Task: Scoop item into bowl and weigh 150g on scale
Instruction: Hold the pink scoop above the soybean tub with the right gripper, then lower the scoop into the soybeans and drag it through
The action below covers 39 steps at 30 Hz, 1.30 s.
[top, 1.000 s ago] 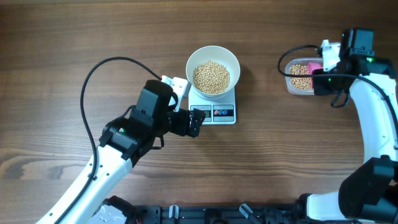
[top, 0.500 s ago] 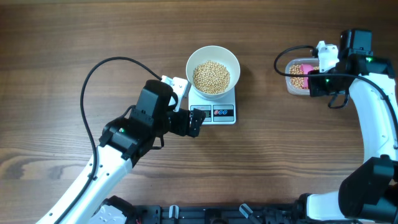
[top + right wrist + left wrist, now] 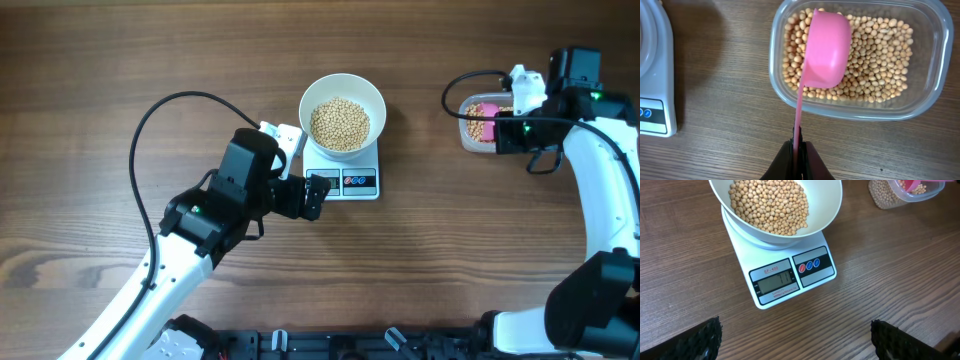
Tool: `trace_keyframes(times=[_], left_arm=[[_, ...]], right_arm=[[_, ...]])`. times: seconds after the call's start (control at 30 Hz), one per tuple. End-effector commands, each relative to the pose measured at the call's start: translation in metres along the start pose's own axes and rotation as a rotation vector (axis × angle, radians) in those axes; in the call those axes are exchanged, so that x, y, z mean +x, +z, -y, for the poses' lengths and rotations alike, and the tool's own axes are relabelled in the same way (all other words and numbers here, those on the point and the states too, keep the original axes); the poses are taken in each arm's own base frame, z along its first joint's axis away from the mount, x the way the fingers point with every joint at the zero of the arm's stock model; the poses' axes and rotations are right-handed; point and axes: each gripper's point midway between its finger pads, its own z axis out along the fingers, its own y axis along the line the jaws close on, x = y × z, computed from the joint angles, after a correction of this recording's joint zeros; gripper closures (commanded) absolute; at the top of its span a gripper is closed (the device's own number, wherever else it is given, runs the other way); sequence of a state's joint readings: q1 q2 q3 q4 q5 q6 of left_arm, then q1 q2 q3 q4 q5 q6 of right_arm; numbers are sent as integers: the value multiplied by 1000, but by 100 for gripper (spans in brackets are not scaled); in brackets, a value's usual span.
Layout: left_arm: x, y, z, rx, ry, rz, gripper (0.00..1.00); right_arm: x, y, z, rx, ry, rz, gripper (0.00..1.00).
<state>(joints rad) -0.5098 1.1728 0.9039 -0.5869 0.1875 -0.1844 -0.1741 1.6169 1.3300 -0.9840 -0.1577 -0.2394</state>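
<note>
Beans [image 3: 340,123]: small, round, pale tan; heaped in the white bowl, mid-table toward the far edge. More of them cover the floor of the clear tub near the table's right edge.
Left gripper [image 3: 797,344]: jaws spread wide, holding nothing; sits just front-left of the scale, aimed at it.
Bowl [image 3: 372,95]: round, plain white, sits on the scale and overhangs its back.
Scale [image 3: 345,183]: flat white square, grey display and dark button panel on the front edge; digits too small to read.
Tub [image 3: 932,35]: clear rounded rectangle, well apart from the scale, to its right.
Scoop [image 3: 826,50]: pink, cup end over the tub's beans, thin handle crossing the tub's near wall.
Right gripper [image 3: 798,150]: jaws pressed together, pinching the end of the scoop handle.
</note>
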Motion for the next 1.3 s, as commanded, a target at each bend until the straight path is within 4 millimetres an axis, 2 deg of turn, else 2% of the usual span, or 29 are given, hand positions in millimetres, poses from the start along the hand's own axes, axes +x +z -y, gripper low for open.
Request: trace_keyframes(times=[0.0, 0.2, 0.37, 0.6, 0.97, 1.27], left_arm=[[1, 1, 0, -4, 22, -2, 0], [1, 1, 0, -4, 22, -2, 0], [1, 1, 0, -4, 22, -2, 0], [1, 1, 0, -4, 22, -2, 0], [1, 1, 0, -4, 22, -2, 0], [1, 1, 0, -4, 22, -2, 0]], right_arm=[[0, 3, -4, -79, 38, 8, 96], [-1, 0, -2, -167, 91, 44, 96], [10, 7, 6, -172, 130, 21, 96], [20, 15, 1, -225, 156, 12, 96], [20, 15, 0, -235, 227, 7, 96], [23, 10, 20, -235, 322, 22, 96]])
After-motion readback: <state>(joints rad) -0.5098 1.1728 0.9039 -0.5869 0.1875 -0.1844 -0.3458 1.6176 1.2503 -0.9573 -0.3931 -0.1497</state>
